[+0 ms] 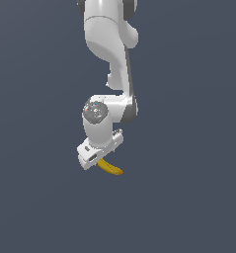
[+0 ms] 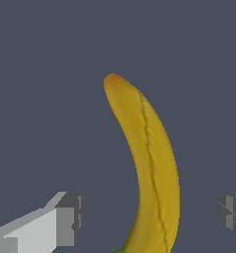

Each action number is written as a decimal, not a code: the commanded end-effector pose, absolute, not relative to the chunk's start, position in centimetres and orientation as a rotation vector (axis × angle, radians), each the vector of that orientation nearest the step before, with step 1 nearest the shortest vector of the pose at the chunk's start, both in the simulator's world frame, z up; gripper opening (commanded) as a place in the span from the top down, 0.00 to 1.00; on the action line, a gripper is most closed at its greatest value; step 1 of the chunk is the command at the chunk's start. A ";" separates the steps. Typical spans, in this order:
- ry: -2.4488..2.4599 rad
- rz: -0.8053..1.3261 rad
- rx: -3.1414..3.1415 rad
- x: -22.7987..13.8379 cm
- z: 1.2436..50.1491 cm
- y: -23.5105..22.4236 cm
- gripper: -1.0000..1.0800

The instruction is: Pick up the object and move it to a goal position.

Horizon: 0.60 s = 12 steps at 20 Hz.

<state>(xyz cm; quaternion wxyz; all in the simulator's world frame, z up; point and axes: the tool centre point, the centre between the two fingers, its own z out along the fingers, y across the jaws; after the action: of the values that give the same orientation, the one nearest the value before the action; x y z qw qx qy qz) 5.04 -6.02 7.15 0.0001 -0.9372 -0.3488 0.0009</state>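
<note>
Hovering low, the claw (image 2: pixel 149 212) is straddling the banana (image 2: pixel 149 163), fingers (image 2: pixel 67 217) spread wide and touching nothing, so the pickup is not yet done. Lying on the dark floor (image 1: pixel 188 207), probably, the banana is waiting just under the arm (image 1: pixel 107 44); no goal is showing.

Ground surface (image 1: pixel 35 207): a flat slate-blue plane (matte, evenly shaded) spanning the exterior view from its left to its right; the same surface (image 2: pixel 40 74) backs the wrist view; its edges and corners lie beyond both frames
</note>
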 end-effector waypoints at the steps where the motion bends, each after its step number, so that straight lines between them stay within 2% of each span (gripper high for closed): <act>1: -1.119 0.001 -2.935 5.2 7.0 -6.2 0.04; 12: -1.123 0.001 -2.934 5.1 5.1 -6.2 0.04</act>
<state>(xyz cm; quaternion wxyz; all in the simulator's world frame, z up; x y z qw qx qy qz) 5.19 -6.24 5.78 -0.0003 -0.9340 -0.3573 -0.0003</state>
